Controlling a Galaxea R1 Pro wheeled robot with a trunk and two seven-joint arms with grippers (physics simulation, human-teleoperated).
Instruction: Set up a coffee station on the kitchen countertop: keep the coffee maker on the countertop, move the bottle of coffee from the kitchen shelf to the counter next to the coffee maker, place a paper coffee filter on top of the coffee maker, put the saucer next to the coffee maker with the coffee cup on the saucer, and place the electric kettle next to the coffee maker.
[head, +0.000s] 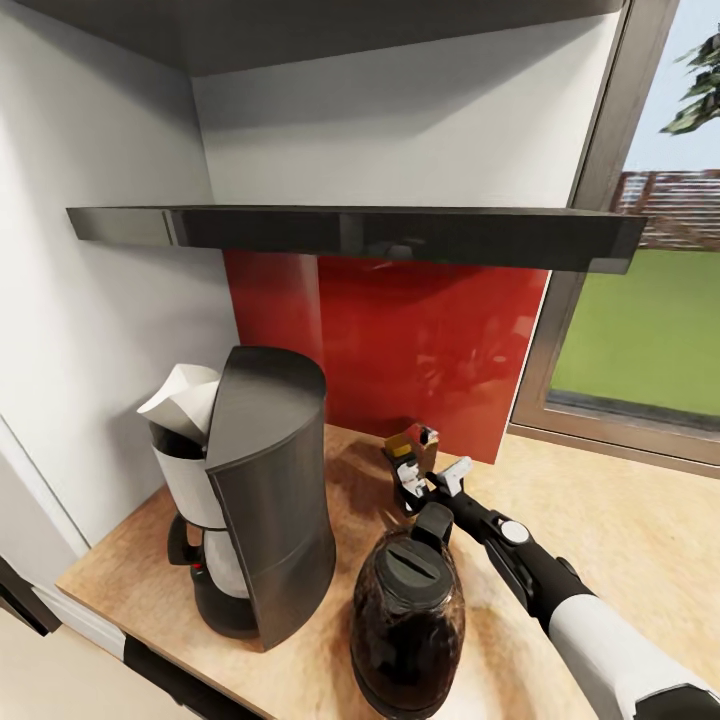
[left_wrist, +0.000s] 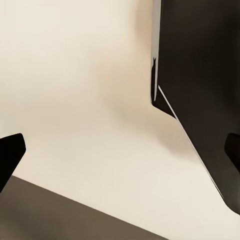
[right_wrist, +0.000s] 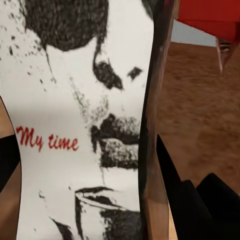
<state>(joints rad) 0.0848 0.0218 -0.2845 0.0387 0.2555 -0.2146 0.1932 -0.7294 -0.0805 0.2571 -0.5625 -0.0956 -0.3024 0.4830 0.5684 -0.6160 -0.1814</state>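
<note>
Right gripper (head: 432, 478) clamped on the bottle of coffee (head: 411, 450), upright on the countertop (head: 620, 540), long axis vertical, behind the electric kettle (head: 407, 620), right of the coffee maker (head: 265, 490). Left gripper's fingertips (left_wrist: 10, 155) spread apart.

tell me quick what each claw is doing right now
Left claw: open, holding nothing.
Right claw: at the coffee bottle; grip cannot be told.

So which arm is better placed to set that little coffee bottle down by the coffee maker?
The right. Its tool is already at the bottle of coffee on the countertop, close to the coffee maker; the right wrist view shows the label right up close. The left tool faces a pale wall.
</note>
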